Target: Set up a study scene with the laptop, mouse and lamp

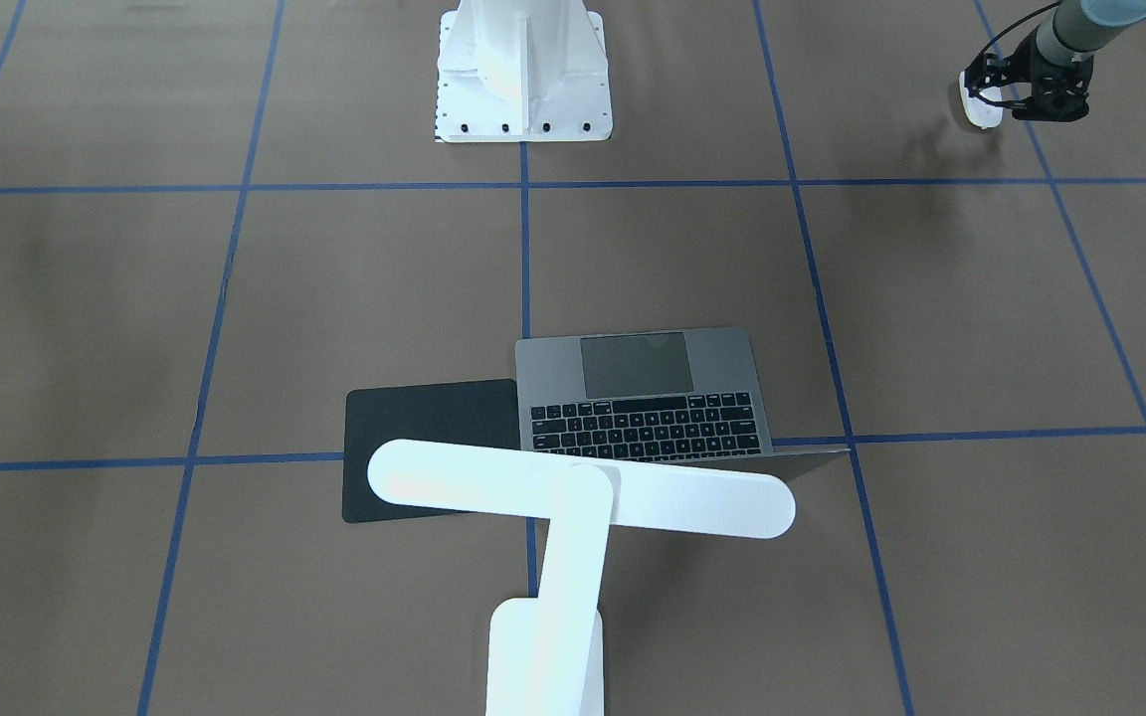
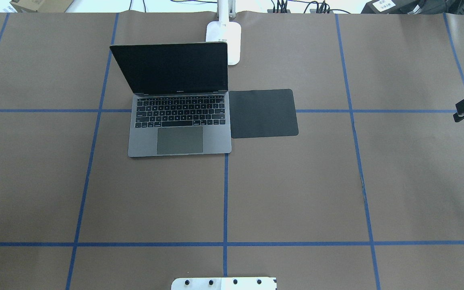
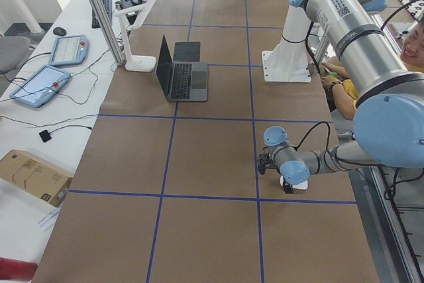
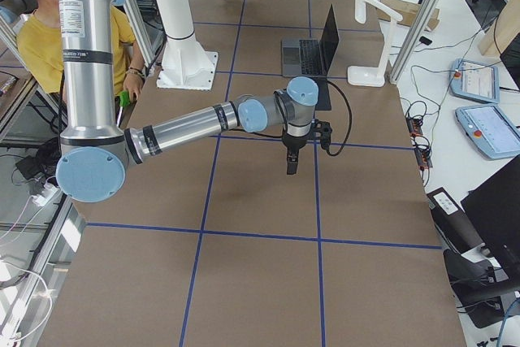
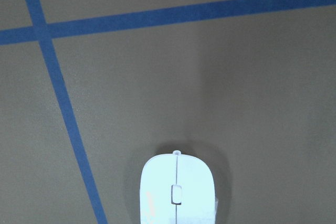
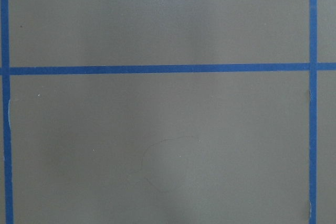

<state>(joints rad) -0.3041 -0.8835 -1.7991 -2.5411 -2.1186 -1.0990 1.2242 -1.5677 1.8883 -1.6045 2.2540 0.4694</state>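
Across the table (image 2: 296, 193): brown paper w/ a blue tape grid, white bolted pedestal (image 1: 523, 70) at the middle of the robot-side edge. The open laptop (image 2: 179, 121), screen dark, sits near the far edge at mid-length, keys toward the robot. The white lamp (image 1: 583, 492) stands at that far edge just behind the lid, bar head raised. A flat black pad (image 2: 263, 113) lies flush against the laptop's side toward the table's right end.

The mouse (image 5: 177, 192) is well apart from all that, near the robot-side edge toward the left end. The left gripper (image 1: 993, 88) is right at it and its black fingers overlap the mouse in the front-facing view. It's open, not clamped on.

Overhead view misses mouse + left gripper. Left wrist cam shows the mouse top-on at bottom centre, wheel visible, no fingers in shot.

The right gripper (image 4: 291, 165) hangs over bare paper toward the right end. It's apart. Its wrist cam shows only paper + tape.

Side bench w/ pendants (image 3: 40, 85) + cables. A person (image 4: 49, 38) in a yellow top sits on the robot's side.
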